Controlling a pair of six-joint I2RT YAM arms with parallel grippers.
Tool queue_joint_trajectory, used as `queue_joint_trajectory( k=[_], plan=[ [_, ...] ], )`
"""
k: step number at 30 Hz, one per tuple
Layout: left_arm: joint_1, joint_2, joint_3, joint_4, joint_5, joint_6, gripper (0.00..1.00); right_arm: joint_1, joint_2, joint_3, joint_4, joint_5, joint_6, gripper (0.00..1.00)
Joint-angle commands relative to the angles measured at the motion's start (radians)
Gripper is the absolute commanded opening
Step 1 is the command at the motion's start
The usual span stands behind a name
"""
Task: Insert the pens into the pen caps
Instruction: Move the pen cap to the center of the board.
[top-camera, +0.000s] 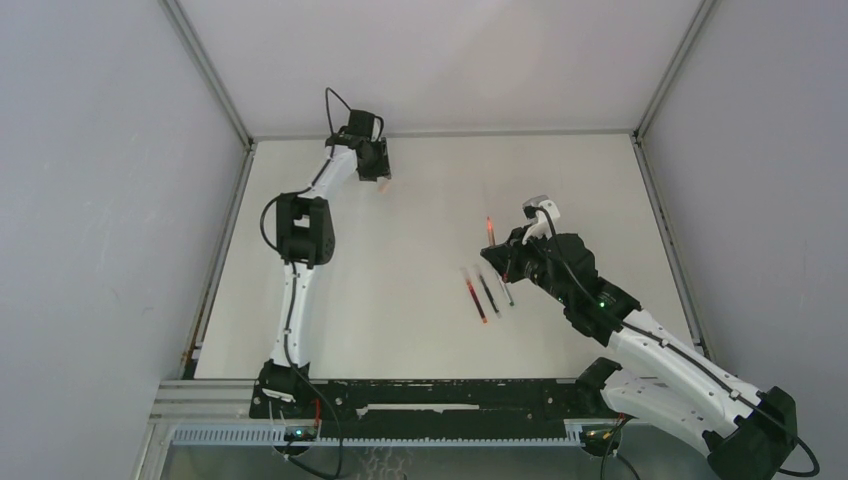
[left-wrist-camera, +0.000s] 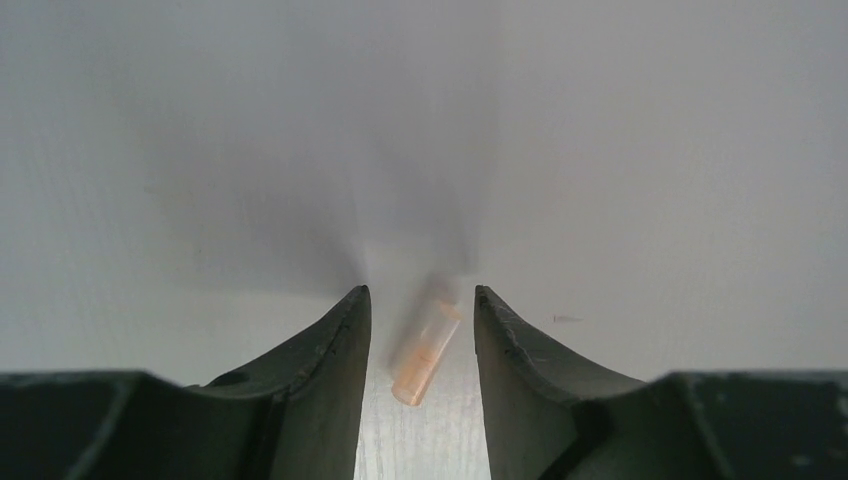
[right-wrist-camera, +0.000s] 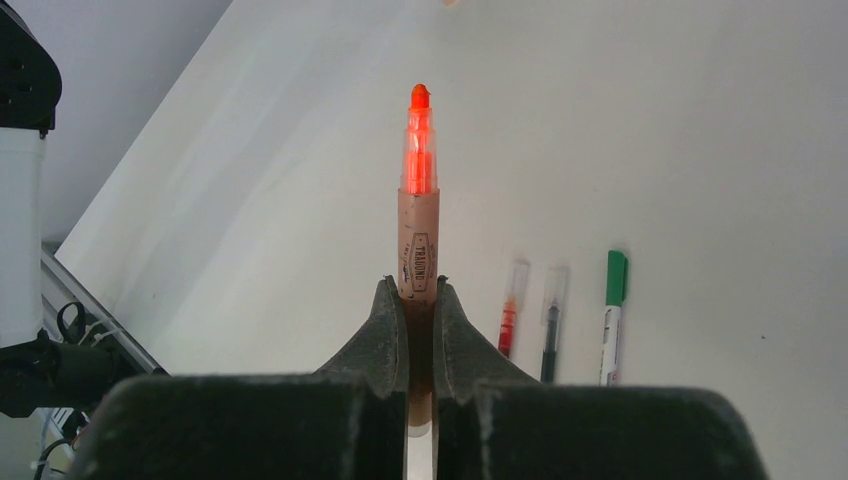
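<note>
The right pincer (right-wrist-camera: 419, 292) is clamped on a tan-barrelled stick pen with a red tip (right-wrist-camera: 418, 190). Beside it, on the white surface (right-wrist-camera: 720, 150), lie a thin red pen (right-wrist-camera: 510, 312), a black pen (right-wrist-camera: 551, 322) and a green-capped pale pen (right-wrist-camera: 613, 310). The left pincer (left-wrist-camera: 420, 305) stands apart around a short pale-orange plastic cap (left-wrist-camera: 424, 352).

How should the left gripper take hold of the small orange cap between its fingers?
I would grip across its middle, coming straight down: the cap lies slanted between the open fingers of the left gripper, so turn the wrist slightly to meet its long sides.
</note>
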Motion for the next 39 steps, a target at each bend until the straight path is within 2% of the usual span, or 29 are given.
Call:
queue_joint_trajectory(
  k=[1, 9, 18, 21, 24, 33, 39],
  plan=[
    [-0.029, -0.041, 0.004, -0.102, -0.052, 0.073, 0.46, -0.005, -0.005, 0.001, 0.038, -0.006, -0.004, 0.0],
    [-0.084, -0.044, 0.009, -0.186, -0.146, 0.162, 0.39, -0.007, -0.009, 0.001, 0.027, -0.006, -0.003, 0.0],
    [-0.089, -0.048, 0.002, -0.203, -0.151, 0.175, 0.14, -0.007, -0.029, 0.0, 0.01, -0.028, -0.004, 0.0],
    [-0.094, -0.081, -0.061, -0.2, -0.149, 0.172, 0.09, -0.007, -0.038, -0.001, 0.005, -0.027, -0.004, 0.0],
    [-0.114, -0.172, -0.217, -0.163, -0.16, 0.164, 0.07, -0.007, -0.04, -0.001, 0.002, -0.028, -0.007, 0.0],
    [-0.266, -0.63, -0.955, 0.081, -0.143, 0.027, 0.06, -0.006, -0.062, -0.037, 0.031, -0.048, 0.013, 0.0],
    [-0.44, -0.796, -1.219, 0.089, -0.147, -0.019, 0.07, -0.005, -0.077, -0.049, 0.031, -0.052, 0.026, 0.0]
  ],
)
